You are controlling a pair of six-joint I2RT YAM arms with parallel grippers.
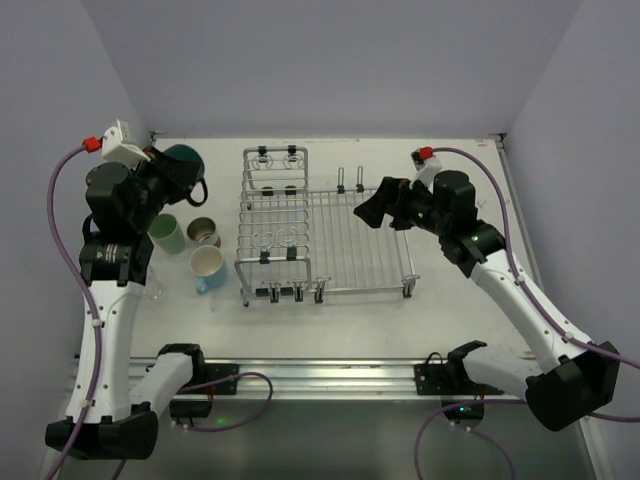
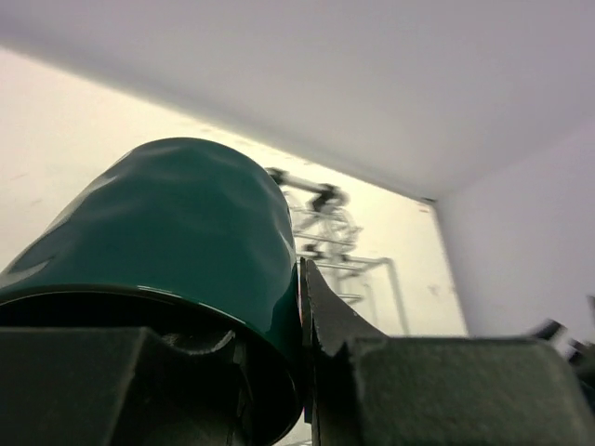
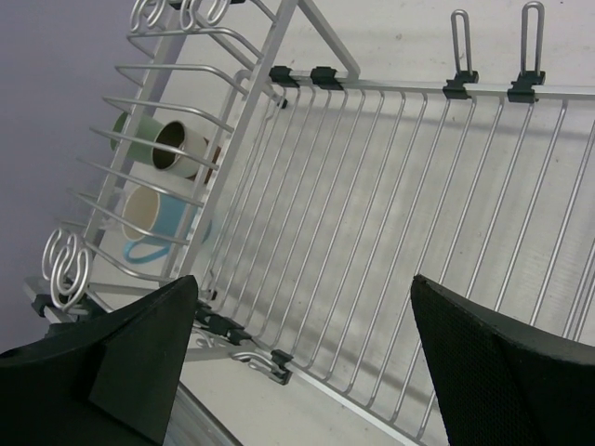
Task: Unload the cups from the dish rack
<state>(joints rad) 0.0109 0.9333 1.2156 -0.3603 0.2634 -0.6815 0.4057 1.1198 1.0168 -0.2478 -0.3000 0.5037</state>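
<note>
Pinching teal cup (image 1: 185, 158) in left gripper (image 2: 279, 372), with right gripper (image 3: 307, 353) spread over rack (image 1: 340, 255); could tip or strike green cup (image 1: 168, 233) if released tilted.

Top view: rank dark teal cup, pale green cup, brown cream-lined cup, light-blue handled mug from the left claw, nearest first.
1. In the left claw: dark teal cup.
2. Side by side, too close to call: pale green cup, brown cream-lined cup.
3. Farthest, toward the bases: light-blue handled mug.

teal cup (image 1: 185, 160) tilted | green cup (image 1: 168, 233), brown cup (image 1: 204, 232), blue mug (image 1: 208, 266) beside rack (image 1: 360, 291)
</note>
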